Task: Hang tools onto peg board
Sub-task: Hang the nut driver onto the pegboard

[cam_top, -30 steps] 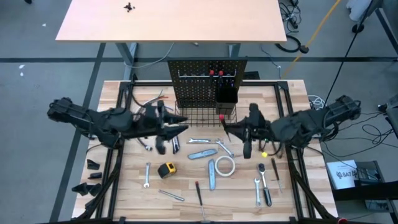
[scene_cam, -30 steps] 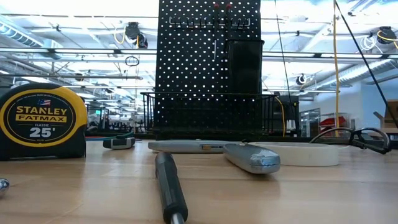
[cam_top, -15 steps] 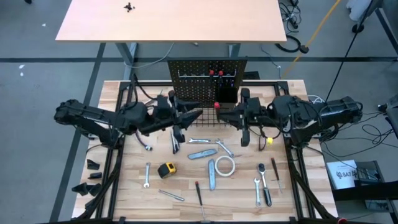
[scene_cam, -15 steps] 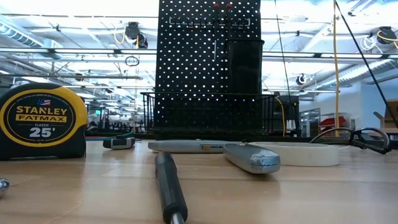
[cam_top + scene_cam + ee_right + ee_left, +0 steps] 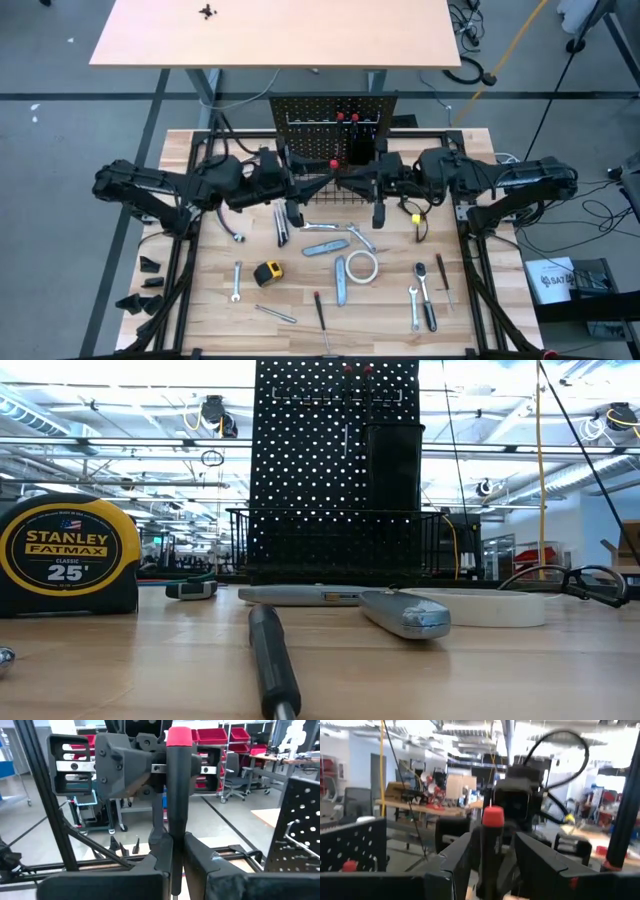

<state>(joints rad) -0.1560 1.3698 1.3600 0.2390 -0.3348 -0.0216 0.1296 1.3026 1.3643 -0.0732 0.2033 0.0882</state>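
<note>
A dark-handled screwdriver with a red cap (image 5: 333,163) stands lifted in front of the peg board (image 5: 335,125), above its wire basket (image 5: 340,540). My right gripper (image 5: 348,184) reaches in level from the table's right and is shut on it. My left gripper (image 5: 316,184) faces it from the left. It is open, its fingers (image 5: 457,860) on either side of the screwdriver's handle (image 5: 492,845) without plainly touching it. Neither gripper shows in the low view. The other tools lie flat on the table. My right gripper pinches the screwdriver between its two fingers at the lower end of the dark handle (image 5: 174,832), where it meets the shaft. The fingers come level from the table's right, across the screwdriver. It stands roughly upright, red cap (image 5: 178,736) up, clear of table and basket.
A black cup holder (image 5: 362,150) and two red-capped screwdrivers (image 5: 347,117) are on the peg board. On the table lie a tape measure (image 5: 268,272), a white tape roll (image 5: 362,266), utility knives (image 5: 325,248), wrenches (image 5: 237,280) and a screwdriver (image 5: 320,310).
Both grippers have moved toward the far edge and toward each other in front of the peg board. My right gripper has carried the screwdriver left and farther back while turning. My left gripper has come right, so its fingers now flank the handle.
</note>
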